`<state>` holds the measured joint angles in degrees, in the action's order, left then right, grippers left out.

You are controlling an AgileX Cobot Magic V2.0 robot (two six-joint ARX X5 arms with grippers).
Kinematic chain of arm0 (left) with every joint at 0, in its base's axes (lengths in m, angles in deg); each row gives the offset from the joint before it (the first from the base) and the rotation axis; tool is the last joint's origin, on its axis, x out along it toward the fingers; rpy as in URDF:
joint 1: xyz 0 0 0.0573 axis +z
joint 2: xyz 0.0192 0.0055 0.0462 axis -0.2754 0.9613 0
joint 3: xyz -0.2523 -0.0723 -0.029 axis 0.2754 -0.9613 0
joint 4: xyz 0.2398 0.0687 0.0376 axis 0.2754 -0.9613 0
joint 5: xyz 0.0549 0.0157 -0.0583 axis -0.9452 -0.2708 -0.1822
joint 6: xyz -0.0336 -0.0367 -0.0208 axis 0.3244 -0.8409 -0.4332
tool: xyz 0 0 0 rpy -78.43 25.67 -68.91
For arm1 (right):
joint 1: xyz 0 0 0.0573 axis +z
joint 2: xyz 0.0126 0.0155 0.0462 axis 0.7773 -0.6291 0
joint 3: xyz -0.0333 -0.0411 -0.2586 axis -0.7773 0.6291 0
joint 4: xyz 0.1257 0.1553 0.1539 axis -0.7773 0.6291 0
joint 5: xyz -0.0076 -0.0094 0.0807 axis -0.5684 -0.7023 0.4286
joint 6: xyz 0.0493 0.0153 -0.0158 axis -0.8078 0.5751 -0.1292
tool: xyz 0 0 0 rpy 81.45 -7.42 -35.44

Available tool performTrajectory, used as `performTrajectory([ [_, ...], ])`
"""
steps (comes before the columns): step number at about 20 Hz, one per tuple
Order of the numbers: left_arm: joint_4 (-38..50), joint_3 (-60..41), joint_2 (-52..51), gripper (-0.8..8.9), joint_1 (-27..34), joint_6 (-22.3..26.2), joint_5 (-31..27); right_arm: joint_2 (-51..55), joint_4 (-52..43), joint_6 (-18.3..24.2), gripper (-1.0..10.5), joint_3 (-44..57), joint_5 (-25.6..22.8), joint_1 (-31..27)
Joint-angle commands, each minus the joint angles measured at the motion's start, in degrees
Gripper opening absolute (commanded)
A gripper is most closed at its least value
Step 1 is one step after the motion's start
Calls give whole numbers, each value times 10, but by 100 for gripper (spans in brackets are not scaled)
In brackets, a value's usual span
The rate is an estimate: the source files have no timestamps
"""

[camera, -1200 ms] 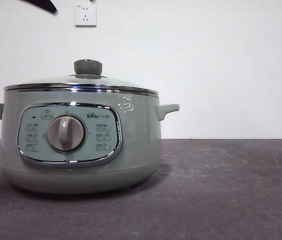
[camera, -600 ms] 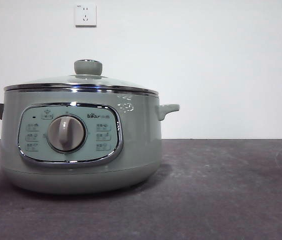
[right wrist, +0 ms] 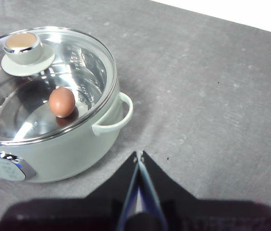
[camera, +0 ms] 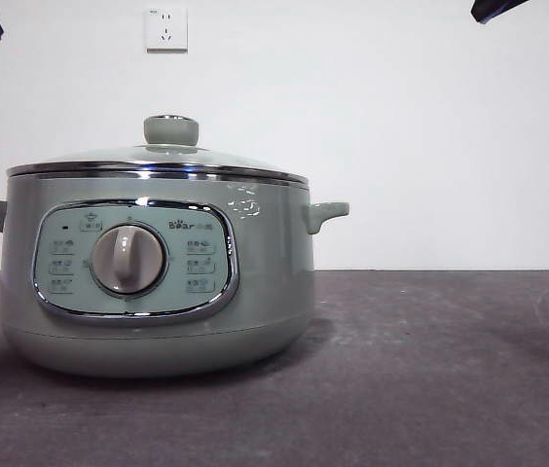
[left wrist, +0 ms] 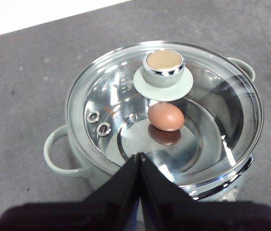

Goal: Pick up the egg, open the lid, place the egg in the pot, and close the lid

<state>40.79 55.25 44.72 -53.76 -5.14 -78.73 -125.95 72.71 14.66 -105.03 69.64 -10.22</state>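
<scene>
The sage-green pot (camera: 158, 282) stands on the dark table with its glass lid (camera: 158, 161) resting on the rim. Through the glass, the brown egg (left wrist: 166, 116) lies on the shiny pot floor; the right wrist view also shows the egg (right wrist: 62, 102) inside the pot (right wrist: 54, 144). My left gripper (left wrist: 140, 155) hangs shut above the pot's near rim, holding nothing. My right gripper (right wrist: 139, 154) is shut and empty over bare table beside the pot's side handle (right wrist: 116, 118). In the front view, only black tips show at the top corners.
The dark grey table (camera: 450, 370) stretches to the right of the pot. A white wall with two sockets (camera: 165, 29) stands behind. The pot's dial (camera: 128, 260) and control panel face the front camera.
A black arm tip at the top left left the front view earlier; now black tips show at both top corners. The pot and lid have not moved.
</scene>
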Motion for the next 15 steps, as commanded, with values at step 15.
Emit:
performTrajectory([
  [15,156,-138,-174,-3,186,38,9,1,1,-6,2,5,-1,0],
])
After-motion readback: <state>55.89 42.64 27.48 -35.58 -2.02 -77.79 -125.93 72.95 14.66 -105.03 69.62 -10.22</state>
